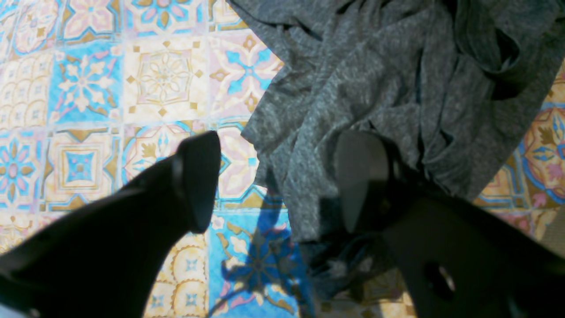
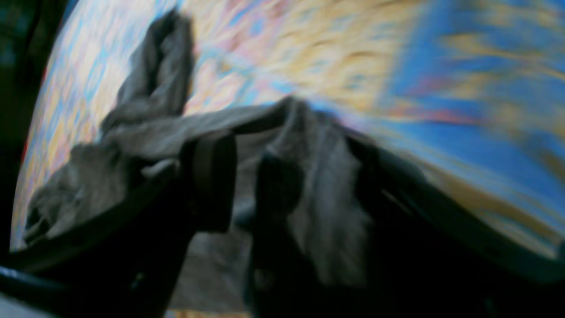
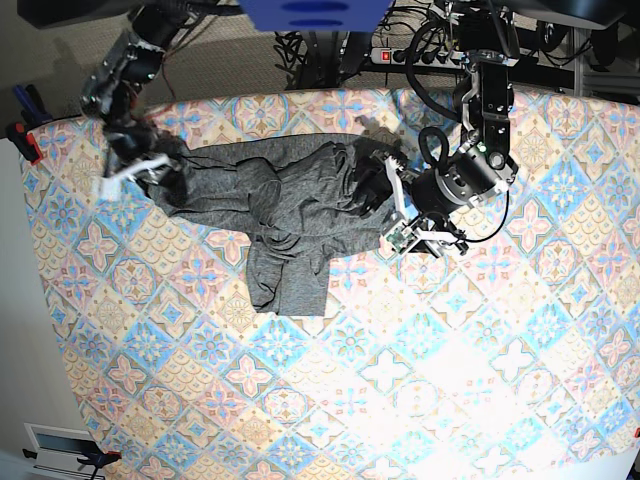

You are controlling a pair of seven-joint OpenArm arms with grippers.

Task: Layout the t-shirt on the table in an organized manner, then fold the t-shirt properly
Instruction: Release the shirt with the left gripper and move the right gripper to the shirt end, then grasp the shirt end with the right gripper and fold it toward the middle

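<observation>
Crumpled dark-grey t-shirt, bunched across tiled table

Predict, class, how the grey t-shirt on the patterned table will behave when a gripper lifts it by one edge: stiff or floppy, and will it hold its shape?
The t-shirt lies bunched in soft folds, so it is probably floppy and would drape and stretch rather than hold shape. The fabric looks thin, so likely light. Pushed across the table, it would probably wrinkle rather than slide flat.

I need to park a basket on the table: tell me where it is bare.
The table lies bare across its whole near half, below the t-shirt, and along the far right past the left tool. The top left is crowded: crumpled shirt, with the right tool on its end.
</observation>
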